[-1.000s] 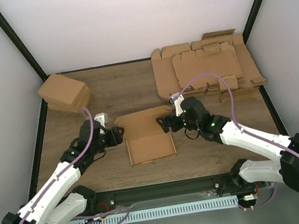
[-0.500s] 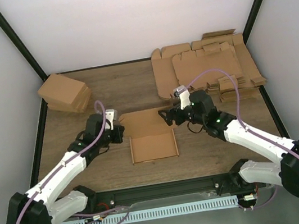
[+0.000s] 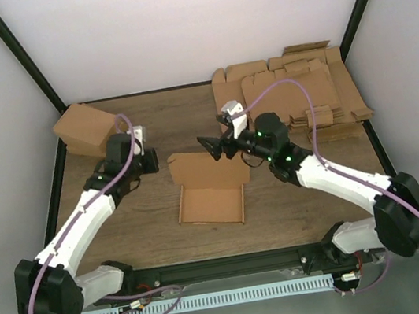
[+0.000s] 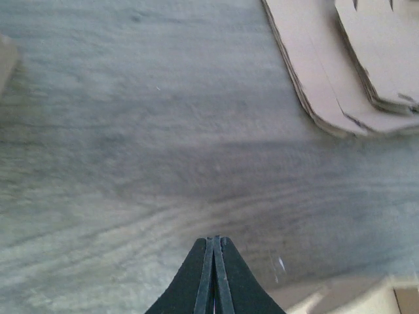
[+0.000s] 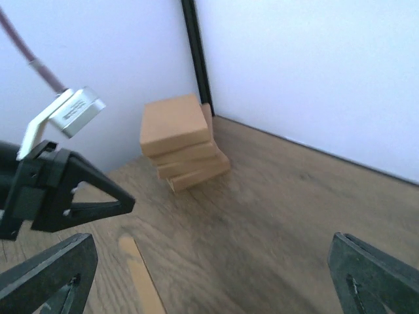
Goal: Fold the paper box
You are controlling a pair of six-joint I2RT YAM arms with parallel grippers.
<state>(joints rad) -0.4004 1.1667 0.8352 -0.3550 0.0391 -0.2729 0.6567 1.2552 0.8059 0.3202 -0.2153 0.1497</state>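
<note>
- pile of compact cartons: stacked at the far left corner of the desk, against the wall.
- left claw: fingers pressed together and holding nothing. it sits just right of the cartons and points across the desk. in its own wrist view, a corner of the paper box shows at the lower right, apart from the tip.
- paper box: one brown die-cut piece lying at the middle of the desk between the two arms. its near part is a tray with raised walls and its far panel reaches back toward the right claw. the box lies to the right of the left claw and is not touching it.
- right claw: fingers spread wide with nothing between them. it is raised over the far edge of the box and points left toward the cartons.
- pile of flat cardboard sheets: at the far right of the desk, well apart from the box.
</note>
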